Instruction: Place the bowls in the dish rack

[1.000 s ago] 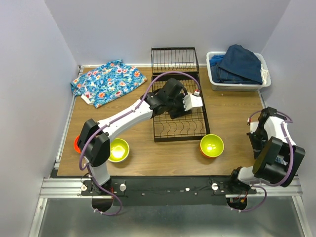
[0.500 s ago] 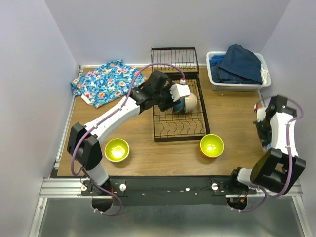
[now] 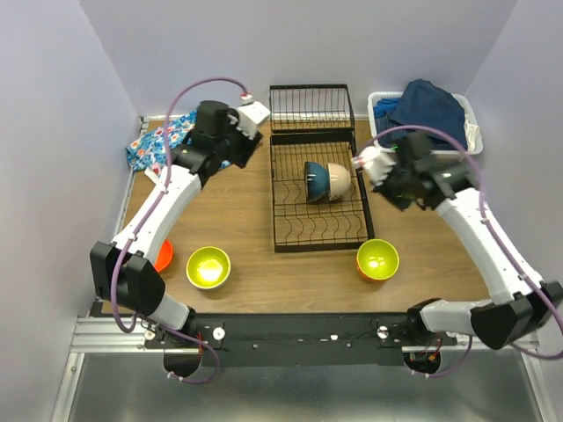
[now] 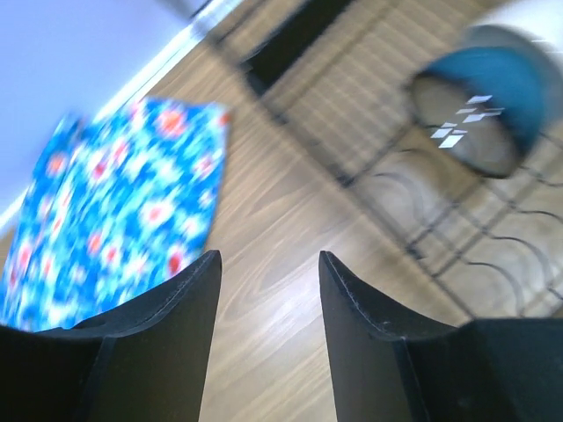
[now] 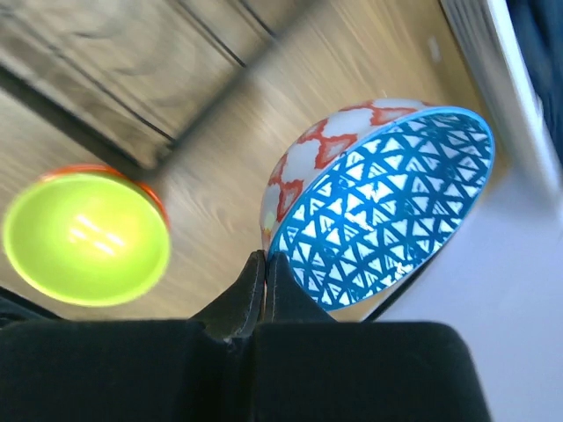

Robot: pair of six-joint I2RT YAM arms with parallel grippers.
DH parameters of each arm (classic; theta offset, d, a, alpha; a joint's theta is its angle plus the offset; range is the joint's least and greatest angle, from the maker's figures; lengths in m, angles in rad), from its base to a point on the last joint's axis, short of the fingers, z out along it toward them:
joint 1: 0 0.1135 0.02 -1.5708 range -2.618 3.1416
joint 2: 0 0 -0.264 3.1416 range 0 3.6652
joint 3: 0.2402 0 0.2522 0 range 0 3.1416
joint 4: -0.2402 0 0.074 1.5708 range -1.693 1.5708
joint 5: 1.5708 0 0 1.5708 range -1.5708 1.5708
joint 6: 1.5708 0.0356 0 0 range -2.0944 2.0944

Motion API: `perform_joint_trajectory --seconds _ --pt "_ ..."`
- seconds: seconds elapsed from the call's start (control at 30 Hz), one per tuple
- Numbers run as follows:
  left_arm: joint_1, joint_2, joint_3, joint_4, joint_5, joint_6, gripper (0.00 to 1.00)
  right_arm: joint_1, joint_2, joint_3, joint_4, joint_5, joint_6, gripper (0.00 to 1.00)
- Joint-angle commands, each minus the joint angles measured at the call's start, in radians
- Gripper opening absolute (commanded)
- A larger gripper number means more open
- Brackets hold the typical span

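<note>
The right pincer (image 5: 265, 264) is seen clamped tight on the rim of the blue-white patterned bowl (image 5: 387, 207), which is held tilted above the table (image 5: 229, 176). The dish rack (image 3: 318, 189) is found just beside that pincer, on its left in the overhead view, and the orange bowl with lime inside (image 3: 377, 259) is set on the wood nearer the arm bases. Inside the rack, the dark blue bowl (image 3: 315, 180) and the beige bowl (image 3: 339, 182) are stood on edge, touching. The left pincer (image 4: 268, 290) is held open and empty, the floral cloth (image 4: 106, 202) to its left, the rack ahead to its right. Well apart from both pincers, the yellow-green bowl (image 3: 208, 266) and the red-orange bowl (image 3: 164, 255) are left on the table.
</note>
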Motion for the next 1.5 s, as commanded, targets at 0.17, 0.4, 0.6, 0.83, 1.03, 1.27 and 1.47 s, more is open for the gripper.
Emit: perform_joint_trajectory --seconds 0.17,0.4,0.6,0.83,1.03,1.27,1.47 --pt "0.177 -0.177 -0.141 0.055 -0.082 -0.051 0.57 0.582 0.131 0.006 0.187 -0.022 -0.119 0.01" --pt "0.202 -0.356 -0.285 0.030 -0.097 0.010 0.57 0.870 0.168 -0.155 0.293 -0.126 -0.218 0.01" --pt "0.202 -0.459 -0.326 -0.053 -0.094 0.027 0.58 0.929 0.261 -0.189 0.318 -0.145 -0.304 0.01" --pt "0.207 -0.553 -0.346 -0.133 -0.134 0.074 0.58 0.945 0.281 -0.295 0.370 -0.105 -0.387 0.01" --pt "0.208 -0.603 -0.383 -0.155 -0.124 0.085 0.58 0.988 0.229 -0.433 0.457 -0.037 -0.387 0.01" --pt "0.213 -0.646 -0.397 -0.249 0.096 0.145 0.59 0.993 0.186 -0.455 0.424 0.026 -0.372 0.43" --pt "0.165 -0.633 -0.382 -0.375 0.254 0.216 0.63 0.993 0.137 -0.303 0.223 0.012 -0.265 0.51"
